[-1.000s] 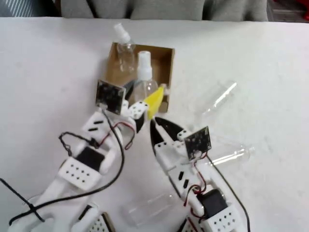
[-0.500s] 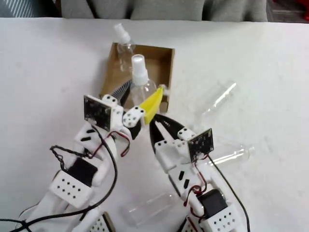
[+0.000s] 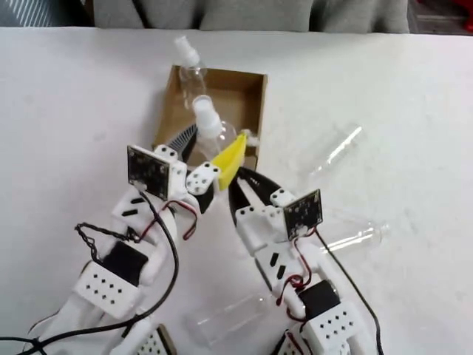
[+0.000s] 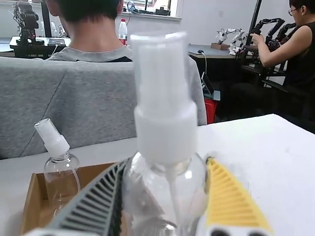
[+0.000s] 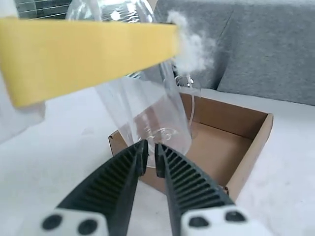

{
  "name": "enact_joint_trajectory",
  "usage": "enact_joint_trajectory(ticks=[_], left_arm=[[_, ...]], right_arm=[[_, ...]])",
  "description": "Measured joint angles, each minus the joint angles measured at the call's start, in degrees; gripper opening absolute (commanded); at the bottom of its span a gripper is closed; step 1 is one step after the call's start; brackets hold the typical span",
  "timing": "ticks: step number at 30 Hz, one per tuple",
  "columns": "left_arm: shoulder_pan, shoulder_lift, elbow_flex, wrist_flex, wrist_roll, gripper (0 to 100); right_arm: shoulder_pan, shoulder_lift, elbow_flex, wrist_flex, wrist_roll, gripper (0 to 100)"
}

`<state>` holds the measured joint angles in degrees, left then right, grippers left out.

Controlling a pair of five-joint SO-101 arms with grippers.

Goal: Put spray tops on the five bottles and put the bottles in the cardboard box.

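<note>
Bottle (image 3: 210,124) lower in L tool (image 3: 215,140)

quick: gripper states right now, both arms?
Left gripper: closed, holding a bottle.
Right gripper: closed, holding nothing.

I count five clear bottles: two wear spray tops (image 3: 205,112), namely the boxed bottle (image 3: 191,75) and the raised bottle (image 3: 216,134). The other three are uncapped: the far bottle (image 3: 336,154), the middle bottle (image 3: 355,238) and the near bottle (image 3: 225,319). I also see one cardboard box (image 3: 247,96) and two end effectors, the left end effector (image 3: 211,146) and the right end effector (image 3: 244,185).
</note>
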<state>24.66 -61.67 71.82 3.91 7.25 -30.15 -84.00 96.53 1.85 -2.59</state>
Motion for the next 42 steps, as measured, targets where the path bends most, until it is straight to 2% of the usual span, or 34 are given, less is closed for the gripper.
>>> enact_joint_trajectory(ticks=[9,15,22,28,42], left_arm=[[-1.5,0.2,0.2,0.7,0.0,2],[-4.5,1.5,0.2,-1.4,0.1,2],[-11.9,21.0,-2.5,-15.9,0.1,2],[-16.7,39.6,-9.2,-25.2,0.1,2],[-18.2,63.6,-22.9,-33.6,0.1,2]], right_arm=[[0.4,-0.3,0.0,4.6,0.0,1.6],[0.8,-4.0,-1.1,18.2,0.0,1.6],[0.8,-17.4,-1.1,34.0,0.0,1.6],[0.8,-18.3,-1.1,35.0,0.0,1.6],[0.8,-18.5,-1.1,35.0,0.0,1.7]])
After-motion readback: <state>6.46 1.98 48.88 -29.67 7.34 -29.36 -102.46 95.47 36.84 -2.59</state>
